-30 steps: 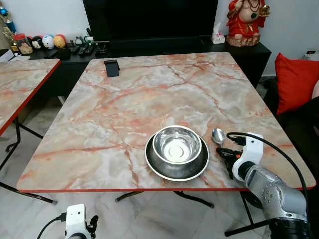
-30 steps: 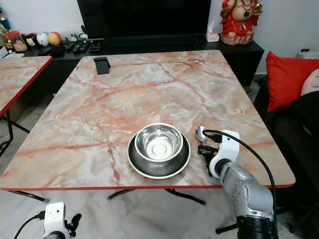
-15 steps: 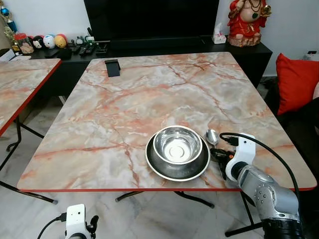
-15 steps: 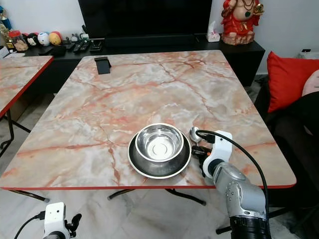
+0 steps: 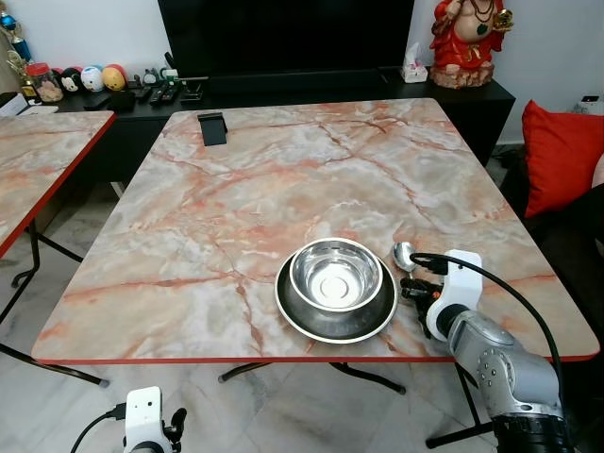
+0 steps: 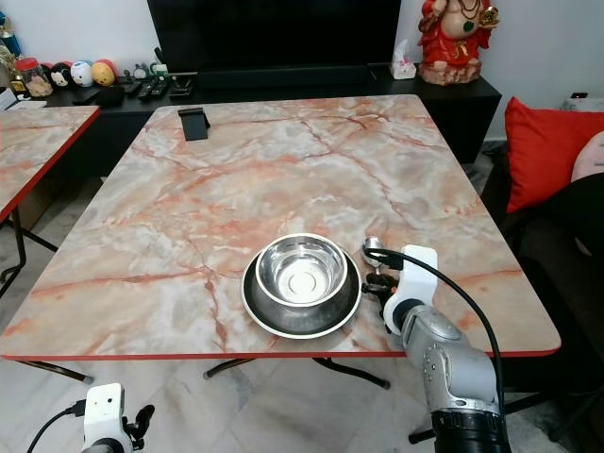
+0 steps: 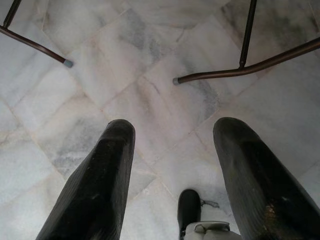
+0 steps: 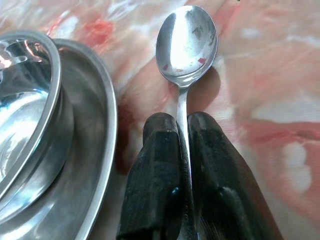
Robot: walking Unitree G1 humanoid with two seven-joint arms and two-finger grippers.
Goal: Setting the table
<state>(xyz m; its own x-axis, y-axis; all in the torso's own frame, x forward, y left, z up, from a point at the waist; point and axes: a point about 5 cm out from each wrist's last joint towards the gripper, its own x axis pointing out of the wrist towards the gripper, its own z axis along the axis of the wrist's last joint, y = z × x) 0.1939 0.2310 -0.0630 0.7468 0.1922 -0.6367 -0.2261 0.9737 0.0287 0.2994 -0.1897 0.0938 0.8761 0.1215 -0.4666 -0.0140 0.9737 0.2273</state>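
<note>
A steel bowl sits inside a steel plate near the front edge of the marble table. Just right of the plate, my right gripper is shut on the handle of a steel spoon, whose bowl points away from me and lies low over the tabletop. In the right wrist view both black fingers pinch the thin handle, with the plate rim close beside them. My left gripper hangs open below the table over the floor.
A black phone stand stands at the table's far left. A second marble table is at the left. A TV console with small items and a red statue line the back wall. A red cushion lies at the right.
My right gripper with the spoon has barely moved and is still close beside the plate's rim. The left arm has not moved.
</note>
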